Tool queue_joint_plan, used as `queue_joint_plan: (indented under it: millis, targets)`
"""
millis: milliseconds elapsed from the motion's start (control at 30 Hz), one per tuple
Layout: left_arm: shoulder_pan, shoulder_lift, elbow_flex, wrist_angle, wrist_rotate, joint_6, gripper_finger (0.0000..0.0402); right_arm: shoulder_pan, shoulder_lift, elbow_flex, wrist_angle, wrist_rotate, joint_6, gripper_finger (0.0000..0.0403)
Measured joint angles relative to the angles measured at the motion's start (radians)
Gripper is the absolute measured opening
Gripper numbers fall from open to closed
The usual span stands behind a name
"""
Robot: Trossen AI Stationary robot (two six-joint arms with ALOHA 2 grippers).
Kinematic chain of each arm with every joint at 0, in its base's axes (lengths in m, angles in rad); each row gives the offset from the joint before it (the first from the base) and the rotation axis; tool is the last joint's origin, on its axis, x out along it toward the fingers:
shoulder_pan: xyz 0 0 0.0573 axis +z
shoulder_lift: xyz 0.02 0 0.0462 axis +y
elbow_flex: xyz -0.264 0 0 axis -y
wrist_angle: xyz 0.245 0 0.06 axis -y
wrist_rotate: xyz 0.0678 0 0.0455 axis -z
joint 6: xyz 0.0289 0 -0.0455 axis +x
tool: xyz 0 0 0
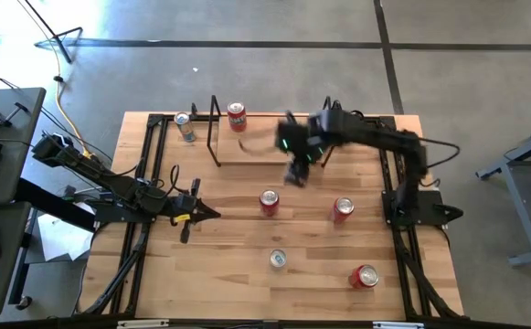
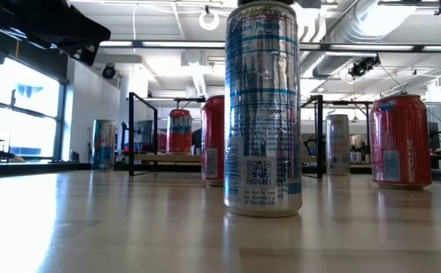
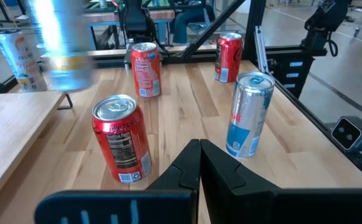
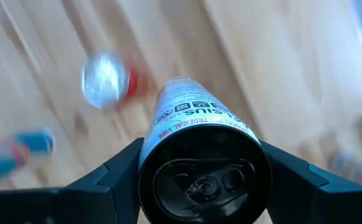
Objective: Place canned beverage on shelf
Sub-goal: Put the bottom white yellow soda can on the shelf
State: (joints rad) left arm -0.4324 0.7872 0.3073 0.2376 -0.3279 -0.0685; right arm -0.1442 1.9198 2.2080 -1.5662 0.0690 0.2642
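Right tool (image 4: 199, 168) clamped on a slim can (image 4: 196, 134), fingers either side of the body near its top, held above desk (image 1: 247, 283) centre. Shelf (image 1: 247, 151) lies at abt 10 o'clock from it in the high view, near, long axis 9-to-3. One red can (image 1: 237, 116) at shelf's back edge. Right arm far nearer. Left tool (image 1: 190, 212) at desk's 9 o'clock side, fingers together, empty.

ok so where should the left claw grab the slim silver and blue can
Around the middle of its wall, left claw level, coming down, across and toward the front from where it is. The silver and blue can stands upright, slim and round, with bare table on that side.
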Motion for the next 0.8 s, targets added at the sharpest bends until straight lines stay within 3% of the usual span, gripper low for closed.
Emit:
queue_joint_plan:
  millis: [100,233,367,500,800]
  targets:
    - [0.0,0.0,0.0,0.0,0.0,-0.005,0.0,-0.102,0.109,0.154,0.009,-0.041,-0.1,0.024]
    - [0.0,0.0,0.0,0.008,0.0,-0.006,0.0,-0.232,0.157,0.084,0.081,-0.133,-0.207,0.024]
    - [0.0,0.0,0.0,0.008,0.0,-0.006,0.0,-0.32,0.239,0.091,0.089,-0.08,-0.267,0.024]
    - [0.0,0.0,0.0,0.006,0.0,0.0,0.0,-0.356,0.293,0.15,0.1,-0.089,-0.32,0.024]
    - [0.0,0.0,0.0,0.007,-0.026,0.02,0.0,-0.379,0.302,0.139,0.139,-0.088,-0.374,0.024]
